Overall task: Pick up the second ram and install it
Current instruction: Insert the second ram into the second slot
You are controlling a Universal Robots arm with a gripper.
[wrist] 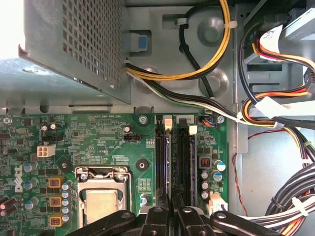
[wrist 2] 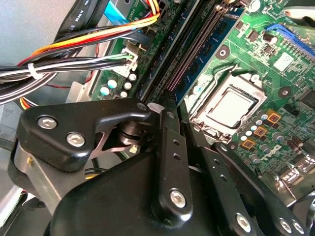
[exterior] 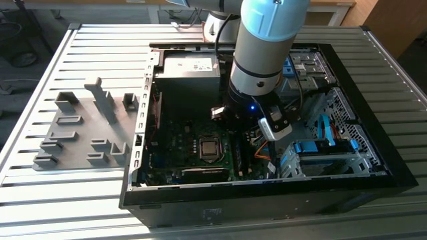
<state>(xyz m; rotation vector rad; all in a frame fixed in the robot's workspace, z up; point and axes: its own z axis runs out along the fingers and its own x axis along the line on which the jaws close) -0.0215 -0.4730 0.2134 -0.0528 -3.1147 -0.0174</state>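
My gripper (exterior: 240, 131) reaches down inside the open PC case (exterior: 373, 180), over the motherboard's long black slots. In both wrist views its black fingers (wrist 2: 167, 128) stand almost together, with just a thin gap between them. The second ram (wrist 2: 199, 61), a narrow blue-green stick with dark chips, stands on edge along a slot, and its near end runs in between the fingers. In the first wrist view the gripper (wrist: 171, 212) sits over the stick's thin edge (wrist: 169, 167), beside another slot (wrist: 183, 167). White latches (wrist: 167, 121) mark the slots' far ends.
The CPU socket (wrist: 101, 196) lies beside the slots. Bundled cables (wrist: 275, 108) (wrist 2: 74, 54) hang close on the other side. A power supply (exterior: 190, 70) and a drive cage (exterior: 320, 155) flank the arm. A grey holder plate (exterior: 80, 135) lies at the exterior view's left.
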